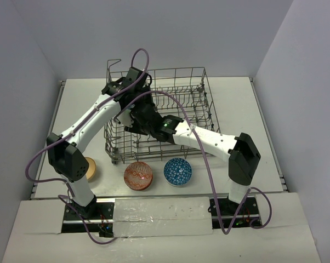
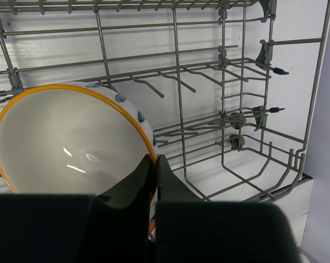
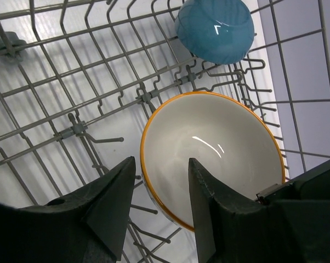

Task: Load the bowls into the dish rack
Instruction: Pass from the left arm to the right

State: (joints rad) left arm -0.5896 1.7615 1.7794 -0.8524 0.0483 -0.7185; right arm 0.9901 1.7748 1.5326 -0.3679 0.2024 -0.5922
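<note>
Pinching the rim of the white, orange-rimmed ceramic bowl (image 2: 66, 137), the left claw (image 2: 155, 164) holds it tilted among the tines of the grey wire dish rack (image 1: 181, 69) toward the desk's far edge, while the right claw (image 3: 160, 164) hangs just over its open mouth, jaws apart and empty.

Table (image 1: 236, 104): rectangular, white matte top; a thin grey rail (image 1: 56, 109) runs along its left edge.
Back wall (image 1: 170, 33), left wall (image 1: 17, 98), right wall (image 1: 313, 98): plain pale lavender-grey panels, closing the table in on three sides.
White board (image 1: 154, 246): flat, across the near edge.
Light: even, overhead; shadows soft.
</note>
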